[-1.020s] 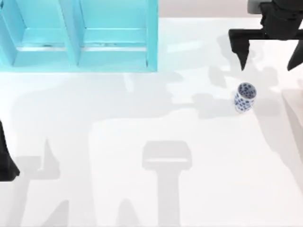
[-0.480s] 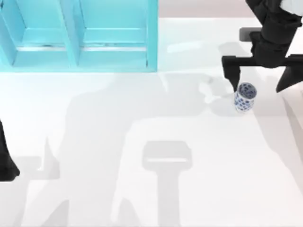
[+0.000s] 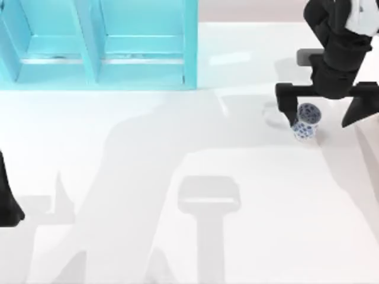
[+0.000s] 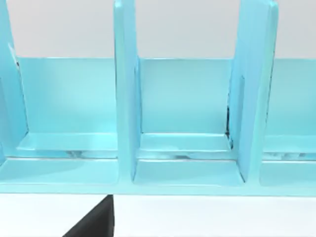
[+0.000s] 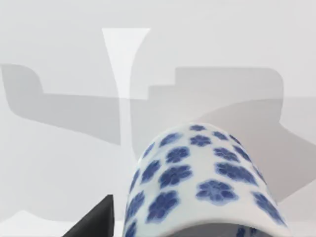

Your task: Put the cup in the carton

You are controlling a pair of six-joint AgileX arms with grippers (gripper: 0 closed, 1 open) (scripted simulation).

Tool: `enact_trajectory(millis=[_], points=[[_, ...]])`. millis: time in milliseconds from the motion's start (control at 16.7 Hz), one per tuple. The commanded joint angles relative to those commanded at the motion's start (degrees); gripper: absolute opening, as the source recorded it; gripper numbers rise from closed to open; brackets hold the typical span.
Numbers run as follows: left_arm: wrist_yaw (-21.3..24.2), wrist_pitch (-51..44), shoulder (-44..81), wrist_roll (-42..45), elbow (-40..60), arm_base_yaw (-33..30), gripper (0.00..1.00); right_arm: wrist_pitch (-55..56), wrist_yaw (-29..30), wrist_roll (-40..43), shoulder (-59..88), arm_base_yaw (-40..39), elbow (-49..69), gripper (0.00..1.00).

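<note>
The cup (image 3: pixel 307 121), small and white with blue flowers, stands upright at the table's right side. My right gripper (image 3: pixel 321 113) is open and lowered around it, the cup sitting close to the finger (image 3: pixel 288 109) on the left. In the right wrist view the cup (image 5: pixel 197 182) looms close beside a black fingertip (image 5: pixel 96 222). The carton (image 3: pixel 189 47), a turquoise box with upright dividers, lies at the back left, far from the cup. My left arm (image 3: pixel 9 204) is parked at the table's left edge, its gripper open, facing the carton (image 4: pixel 126 98).
The white table (image 3: pixel 195 154) stretches open between the cup and the carton, crossed by arm shadows. The carton's compartments (image 4: pixel 185 143) hold nothing.
My right gripper has come down and forward from the back right until its fingers straddle the cup. The cup has stayed in place. The left arm has not moved.
</note>
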State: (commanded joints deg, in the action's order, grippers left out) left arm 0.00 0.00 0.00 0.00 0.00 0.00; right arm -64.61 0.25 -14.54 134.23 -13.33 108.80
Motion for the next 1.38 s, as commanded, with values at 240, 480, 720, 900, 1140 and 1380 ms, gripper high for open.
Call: enact_trajectory(millis=[240,480,720,900,1140,1380], points=[[0.0,0.0,0.0,0.0,0.0,0.0,1.0,0.0,0.0,0.0,0.0,0.0,0.0,0.7],[0.0,0.0,0.0,0.0,0.0,0.0,1.0,0.0,0.0,0.0,0.0,0.0,0.0,0.4],[0.0,0.0,0.0,0.0,0.0,0.0,1.0,0.0,0.0,0.0,0.0,0.0,0.0,0.1],[0.0,0.0,0.0,0.0,0.0,0.0,1.0,0.0,0.0,0.0,0.0,0.0,0.0,0.0],[0.0,0.0,0.0,0.0,0.0,0.0,1.0,0.0,0.0,0.0,0.0,0.0,0.0,0.0],[0.0,0.0,0.0,0.0,0.0,0.0,1.0,0.0,0.0,0.0,-0.1,0.1,0.1,0.0]])
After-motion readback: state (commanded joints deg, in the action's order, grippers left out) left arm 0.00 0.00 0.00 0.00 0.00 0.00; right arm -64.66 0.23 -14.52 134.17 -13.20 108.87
